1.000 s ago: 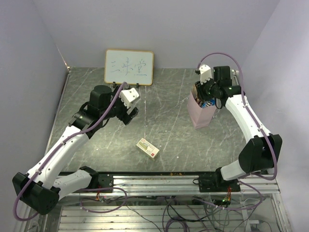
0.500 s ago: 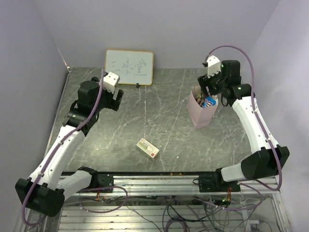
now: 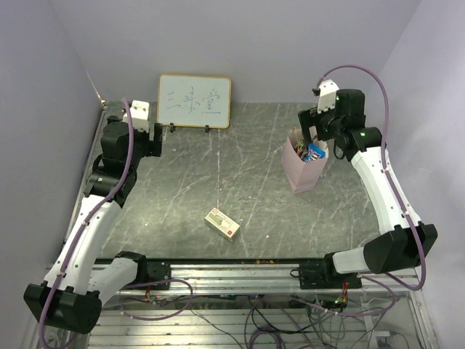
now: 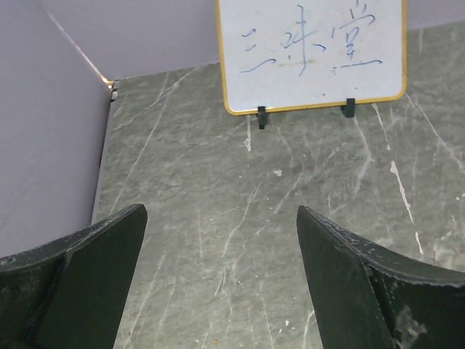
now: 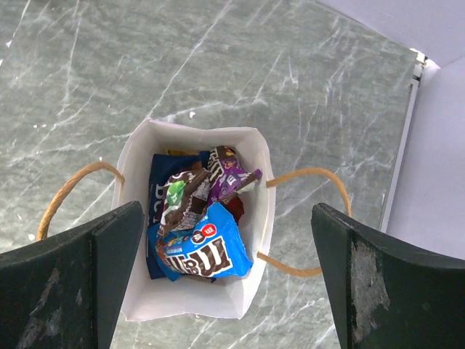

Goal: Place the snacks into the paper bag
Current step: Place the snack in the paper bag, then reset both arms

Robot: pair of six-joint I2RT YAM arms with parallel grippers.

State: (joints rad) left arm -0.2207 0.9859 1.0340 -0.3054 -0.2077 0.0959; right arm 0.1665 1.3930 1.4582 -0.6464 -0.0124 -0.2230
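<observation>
Release over paper bag [image 3: 301, 176]
Held right gripper [image 5: 227, 218] released above bag mouth for clearance; kept moving left gripper [image 4: 221, 240] released aside; left one packet [image 3: 222, 223] outside.

A whiteboard [image 3: 194, 101] with a thin wooden frame and blue handwriting stands upright on two small black feet [image 4: 261, 118] at the far edge of the surface [image 3: 247, 167], dark grey-green stone veined in white. Pale lilac walls [image 3: 240, 43] close it in. Loose wires [image 3: 240, 320] hang below the near rail [image 3: 232, 270].
</observation>
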